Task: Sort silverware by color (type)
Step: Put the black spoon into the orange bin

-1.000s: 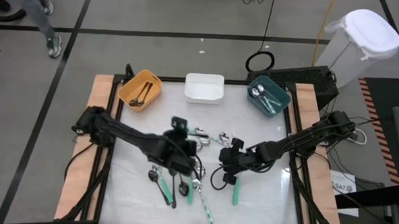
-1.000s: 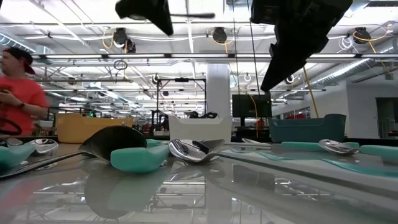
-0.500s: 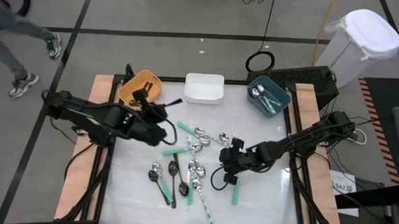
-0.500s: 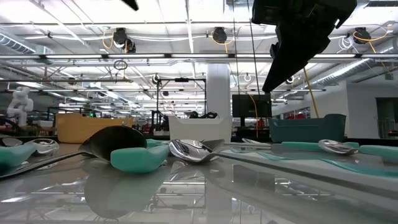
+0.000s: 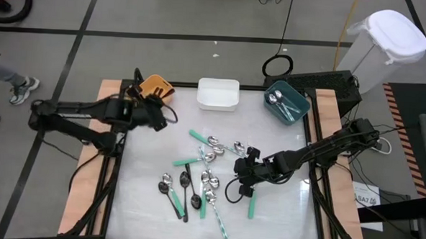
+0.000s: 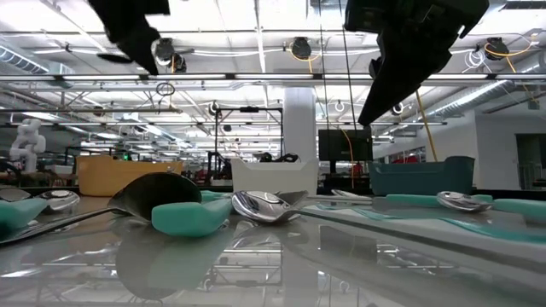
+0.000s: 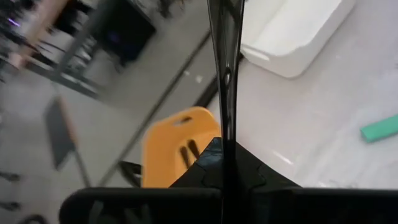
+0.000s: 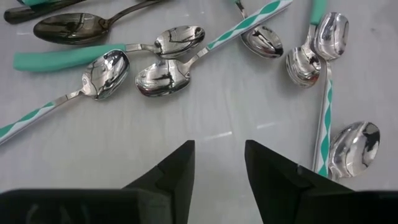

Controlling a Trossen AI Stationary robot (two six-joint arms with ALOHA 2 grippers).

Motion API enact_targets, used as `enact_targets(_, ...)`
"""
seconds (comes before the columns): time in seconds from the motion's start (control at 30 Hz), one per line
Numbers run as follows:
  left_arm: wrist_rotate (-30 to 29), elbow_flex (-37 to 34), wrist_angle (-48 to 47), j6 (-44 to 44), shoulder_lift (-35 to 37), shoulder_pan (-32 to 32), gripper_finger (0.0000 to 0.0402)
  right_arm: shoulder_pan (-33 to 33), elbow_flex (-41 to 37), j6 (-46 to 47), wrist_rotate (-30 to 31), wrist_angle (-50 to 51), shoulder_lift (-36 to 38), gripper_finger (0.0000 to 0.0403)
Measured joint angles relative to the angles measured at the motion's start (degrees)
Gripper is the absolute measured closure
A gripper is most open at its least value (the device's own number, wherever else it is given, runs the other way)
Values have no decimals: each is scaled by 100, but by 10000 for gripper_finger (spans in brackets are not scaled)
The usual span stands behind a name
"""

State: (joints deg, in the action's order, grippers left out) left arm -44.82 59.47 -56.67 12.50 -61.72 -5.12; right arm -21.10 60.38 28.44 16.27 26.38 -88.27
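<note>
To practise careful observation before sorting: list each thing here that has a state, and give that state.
Left gripper: jaws shut on black spoon, above orange bin.
Right gripper: jaws open, empty.
White bin: empty.
Teal bin: holds spoons.
Loose spoons: lying on table.

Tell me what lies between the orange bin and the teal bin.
The white bin sits between the orange bin and the teal bin, seen in the high view.

Bright, even overhead light filled the room; ceiling lamps point(image 6: 300, 47) glared and mirrored on the glossy table point(image 6: 341, 264). The left wrist view was motion-blurred.
</note>
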Motion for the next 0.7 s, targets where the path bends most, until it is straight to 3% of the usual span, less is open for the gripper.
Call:
enact_targets(0.13,933,-603,896,-757,227,-1080,401,0,0,-77,1,-10,0,268)
enact_targets(0.37,2055,-1182,1897,-1454,119,-2733,401,0,0,-188,6,-3,0,268)
enact_targets(0.7,2876,-1407,2379,-1690,-454,-3888,401,1,0,-726,12,-107,0,268)
